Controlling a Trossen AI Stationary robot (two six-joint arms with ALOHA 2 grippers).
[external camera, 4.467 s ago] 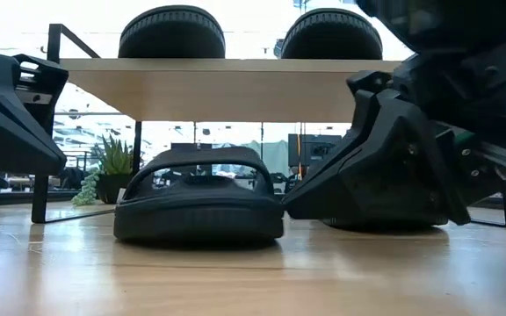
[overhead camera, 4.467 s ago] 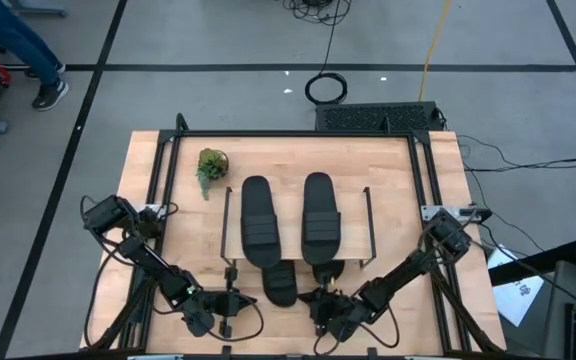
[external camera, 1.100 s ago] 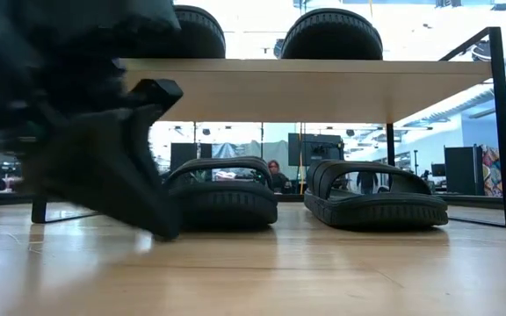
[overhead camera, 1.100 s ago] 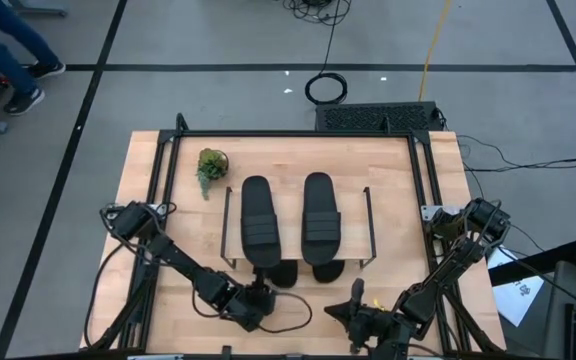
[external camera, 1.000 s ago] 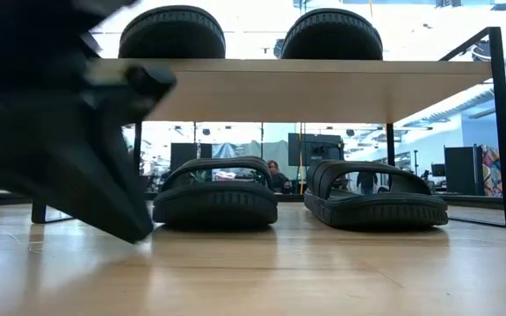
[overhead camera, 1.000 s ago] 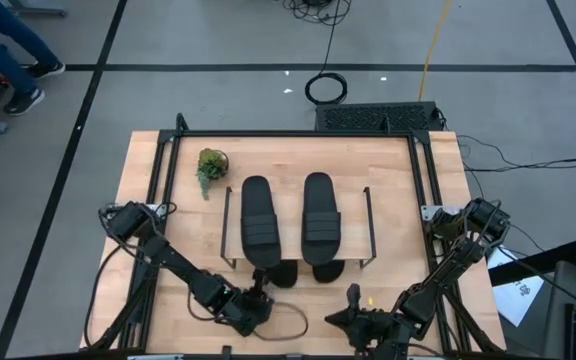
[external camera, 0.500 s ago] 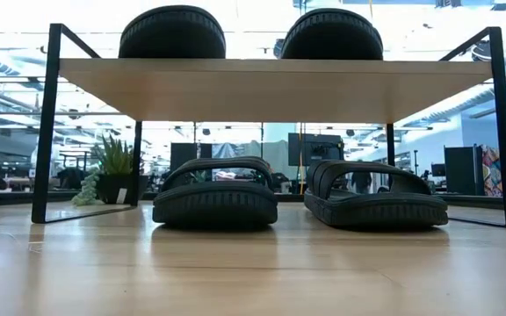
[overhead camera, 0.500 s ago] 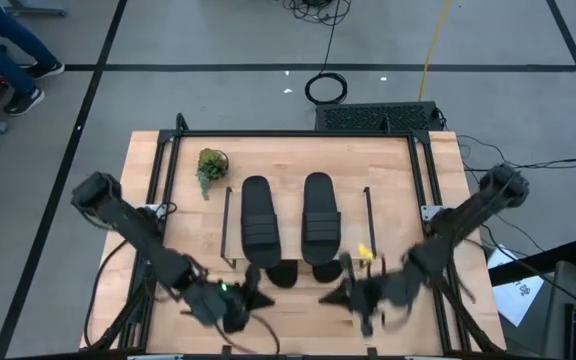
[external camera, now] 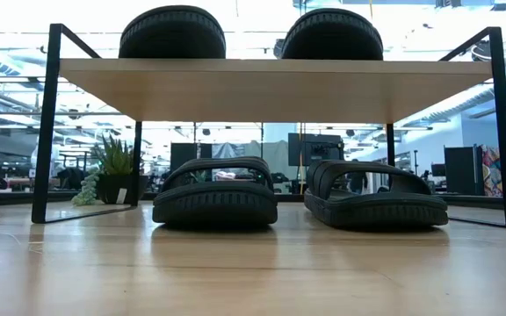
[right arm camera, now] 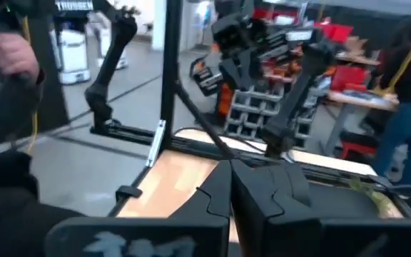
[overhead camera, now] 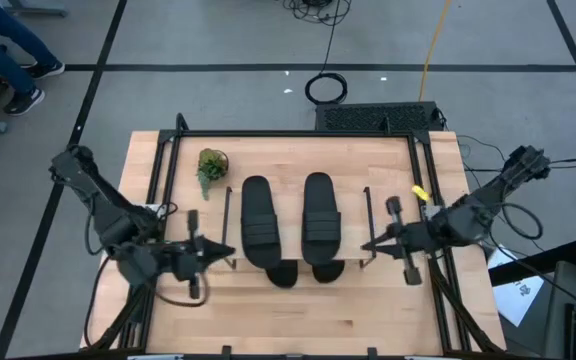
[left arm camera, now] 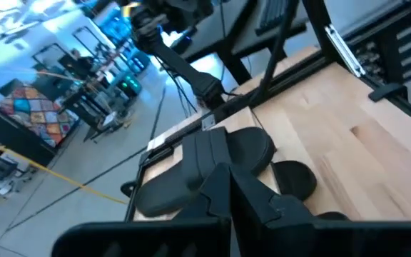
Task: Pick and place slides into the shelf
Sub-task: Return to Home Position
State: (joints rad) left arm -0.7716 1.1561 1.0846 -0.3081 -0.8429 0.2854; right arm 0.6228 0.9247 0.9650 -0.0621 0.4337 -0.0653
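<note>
The left hand [overhead camera: 224,252] sat in the lower left of the high view. Its fingers [left arm camera: 216,189] were pressed together with nothing between them, and the tip pointed rightward at the left wire frame of the shelf [overhead camera: 290,212]. It was just beside that frame; whether it touched could not be told. The right hand [overhead camera: 369,244] mirrored it at centre right of the same view, fingers likewise closed and empty, tip pointing leftward just beside the shelf's right wire frame. Both arms stretched away from the hands toward the outer edges of the counter [overhead camera: 298,160].

Between the two hands stood the shelf, in the middle of the counter. Two of the slides [overhead camera: 258,222] lay side by side on its light plank top, apart from each other, running lengthwise from top to bottom of the high view. The other two lay on the counter under the plank, and in the high view only their rounded ends showed past the shelf's lower edge. In the low view all four appeared in pairs: two above the plank near the top of the frame, and two beneath it at mid-frame, near each other but not touching, both inside the black side frames.

A small potted plant [overhead camera: 211,165] stood on the counter up and to the left of the shelf, apart from it. A person's legs [overhead camera: 23,42] showed on the floor in the upper left corner of the high view.
</note>
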